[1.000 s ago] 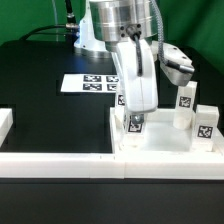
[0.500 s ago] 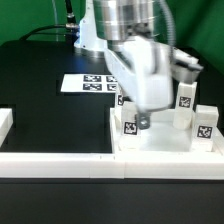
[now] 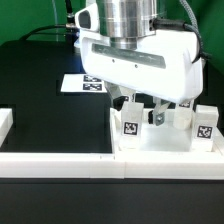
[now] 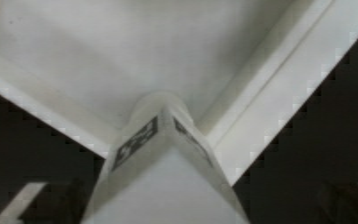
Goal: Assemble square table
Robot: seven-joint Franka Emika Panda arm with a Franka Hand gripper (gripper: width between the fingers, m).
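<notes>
We are late in the build, as far as we can judge. The square tabletop [image 3: 160, 150] lies flat on the black counter [image 3: 40, 80], near the front edge at the exterior view's right, tucked against the white border bars [image 3: 60, 165]. Four tagged block legs stand upright on it: one leg [image 3: 130, 126] toward its left edge, directly below our pincer [image 3: 142, 108], a second leg [image 3: 186, 112] farther right, a third leg [image 3: 206, 124] at the right end, and a fourth leg behind the first. Whether any is seated in a corner socket, we cannot tell. Our pincer hangs just above the left leg with its jaws spread wide and grips nothing; the wrist view looks straight down onto that leg [image 4: 158, 160]. The marker board [image 3: 85, 84] lies farther back on the counter. No legs remain off the tabletop.
</notes>
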